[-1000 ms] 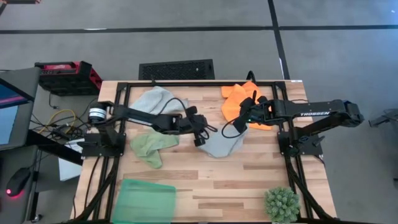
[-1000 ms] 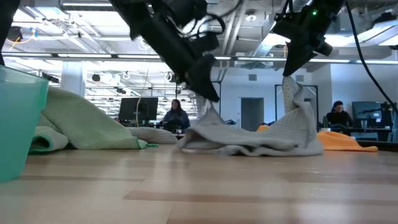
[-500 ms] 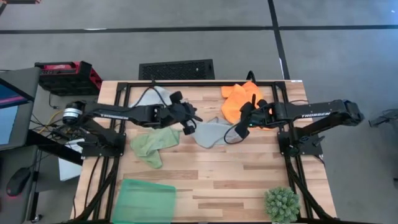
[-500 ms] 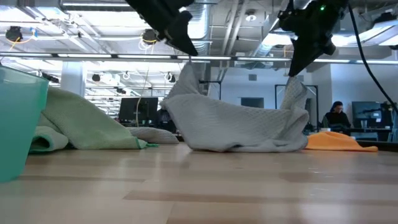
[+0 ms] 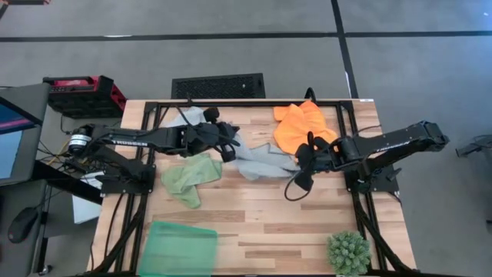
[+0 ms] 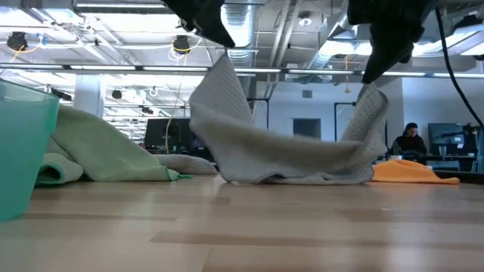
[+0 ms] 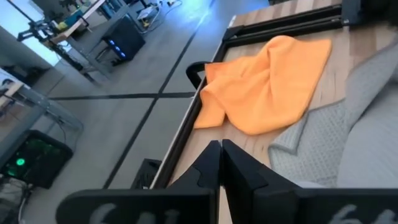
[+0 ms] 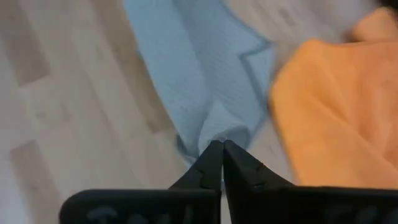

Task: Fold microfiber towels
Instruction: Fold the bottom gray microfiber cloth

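A pale grey-blue towel [image 5: 261, 163] hangs between my two grippers at mid-table; its sagging middle [image 6: 287, 175] rests on the wood. My left gripper [image 5: 227, 146] is shut on its left end and my right gripper [image 5: 301, 168] is shut on its right end. An orange towel [image 5: 304, 127] lies crumpled at the far right. A light green towel [image 5: 188, 178] lies bunched left of centre. A second grey-blue towel [image 5: 192, 119] lies under my left arm at the far left. My left gripper holds the towel's raised left corner [image 6: 221, 64] pinched between its shut fingers, coming from the side. That end is lifted and hangs below the fingers, slack. My right gripper pinches a raised corner fold [image 8: 221, 134] of the towel's right end between its shut fingertips [image 8: 211, 155], from above. That end [image 6: 370, 102] hangs below it, slack toward the table.
A green translucent tray [image 5: 181, 246] stands at the near left edge and shows in the low view [image 6: 23, 151]. A spiky green plant [image 5: 348, 252] stands at the near right corner. Bare wood lies in front of the held towel.
My left gripper has risen and gone toward the table's far left with its corner. My right gripper has gone toward the near edge with its corner. The towel, a crumpled heap before, is now drawn out between them, with both ends lifted and the middle on the table.
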`<state>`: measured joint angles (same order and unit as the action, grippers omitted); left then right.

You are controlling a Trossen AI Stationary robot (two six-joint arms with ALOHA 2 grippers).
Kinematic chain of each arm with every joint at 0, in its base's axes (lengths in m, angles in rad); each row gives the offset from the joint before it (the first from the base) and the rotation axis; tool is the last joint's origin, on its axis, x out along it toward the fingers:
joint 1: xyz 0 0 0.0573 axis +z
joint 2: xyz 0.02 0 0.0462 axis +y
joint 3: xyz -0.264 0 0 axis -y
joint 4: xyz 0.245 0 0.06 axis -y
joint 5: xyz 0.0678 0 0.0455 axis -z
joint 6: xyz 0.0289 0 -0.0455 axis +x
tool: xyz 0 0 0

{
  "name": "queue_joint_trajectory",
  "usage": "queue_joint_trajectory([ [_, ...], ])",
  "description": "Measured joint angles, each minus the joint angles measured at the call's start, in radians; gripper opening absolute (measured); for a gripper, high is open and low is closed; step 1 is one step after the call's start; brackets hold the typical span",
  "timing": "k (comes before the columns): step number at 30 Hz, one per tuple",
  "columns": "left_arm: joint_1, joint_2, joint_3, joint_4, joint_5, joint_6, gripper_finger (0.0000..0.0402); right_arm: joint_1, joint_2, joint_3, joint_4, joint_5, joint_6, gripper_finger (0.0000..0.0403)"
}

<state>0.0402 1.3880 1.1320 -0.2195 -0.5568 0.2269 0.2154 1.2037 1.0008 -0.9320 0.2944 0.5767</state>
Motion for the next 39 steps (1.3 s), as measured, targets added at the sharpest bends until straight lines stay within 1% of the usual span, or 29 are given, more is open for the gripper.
queue_joint_trajectory([
  [2,0.000,0.000,0.000,0.000,0.009,0.010,0.0000,-0.003,0.000,0.000,0.026,-0.028,-0.001,0.0044],
  [6,0.000,0.000,0.000,0.000,0.071,0.057,0.0000,-0.008,0.000,0.000,0.091,-0.034,-0.021,0.0071],
  [11,0.000,0.000,0.000,-0.001,0.172,0.128,0.0000,-0.008,0.017,-0.001,0.190,-0.033,-0.182,0.0114],
  [17,-0.001,-0.004,0.000,-0.002,0.311,0.190,0.0000,-0.015,0.073,0.001,0.366,-0.027,-0.355,0.0186],
  [20,-0.007,-0.007,0.019,-0.041,0.381,0.196,0.0000,-0.039,0.129,0.000,0.422,-0.024,-0.445,0.0214],
  [22,-0.018,-0.008,0.047,-0.083,0.396,0.197,0.0000,-0.065,0.160,0.000,0.450,-0.022,-0.486,0.0225],
  [24,-0.029,-0.008,0.077,-0.131,0.395,0.203,0.0000,-0.094,0.193,0.001,0.498,-0.020,-0.503,0.0230],
  [26,-0.040,-0.008,0.104,-0.184,0.405,0.211,0.0000,-0.123,0.217,-0.001,0.508,-0.023,-0.530,0.0230],
  [32,-0.068,-0.008,0.156,-0.307,0.485,0.214,0.0000,-0.181,0.244,0.000,0.638,-0.041,-0.656,0.0218],
  [36,-0.081,-0.008,0.168,-0.335,0.536,0.222,0.0000,-0.205,0.243,0.000,0.738,-0.109,-0.743,0.0210],
  [39,-0.089,-0.008,0.168,-0.337,0.596,0.227,0.0000,-0.226,0.243,0.000,0.781,-0.192,-0.792,0.0205],
])
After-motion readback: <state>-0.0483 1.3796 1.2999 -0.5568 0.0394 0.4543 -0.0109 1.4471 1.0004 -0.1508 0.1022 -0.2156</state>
